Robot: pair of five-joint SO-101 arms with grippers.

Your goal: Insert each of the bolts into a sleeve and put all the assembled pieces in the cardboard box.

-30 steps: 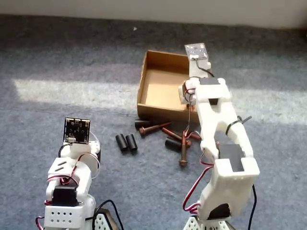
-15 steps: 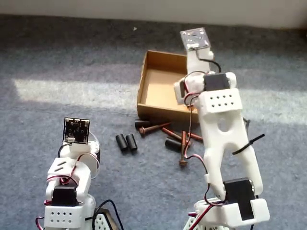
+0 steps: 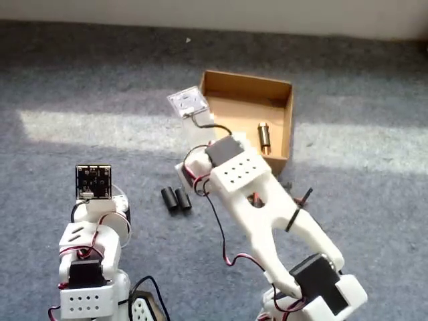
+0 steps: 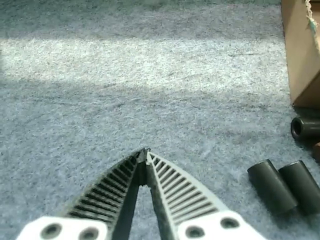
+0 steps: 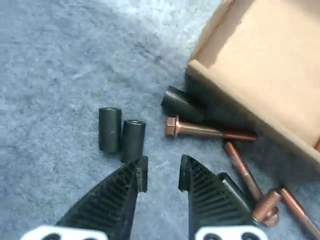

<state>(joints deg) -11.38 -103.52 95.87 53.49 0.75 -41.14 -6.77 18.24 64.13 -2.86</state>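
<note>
High view first: I see the cardboard box (image 3: 246, 80) at upper centre of the frame, with one assembled piece (image 3: 265, 136) lying inside near its right wall. My right arm (image 3: 254, 194) slants from the lower right corner up to the middle, ending just beside the box's lower left corner. Two black sleeves (image 3: 176, 198) lie side by side just left of that arm on the grey carpet (image 3: 80, 80). My left arm (image 3: 90, 247) sits folded in the lower left corner.

Left wrist view: the left gripper (image 4: 145, 156) has its tips pressed together over the carpet. The black sleeves lie near it, and a third sleeve (image 4: 305, 127) lies close to the box corner.

Right wrist view: the right gripper (image 5: 163, 172) is spread over the carpet, one tip just beside the nearer of the black sleeves. The third sleeve lies against the box wall, with a copper bolt (image 5: 210, 132) just beside it. More bolts (image 5: 242, 170) lie along the wall.
</note>
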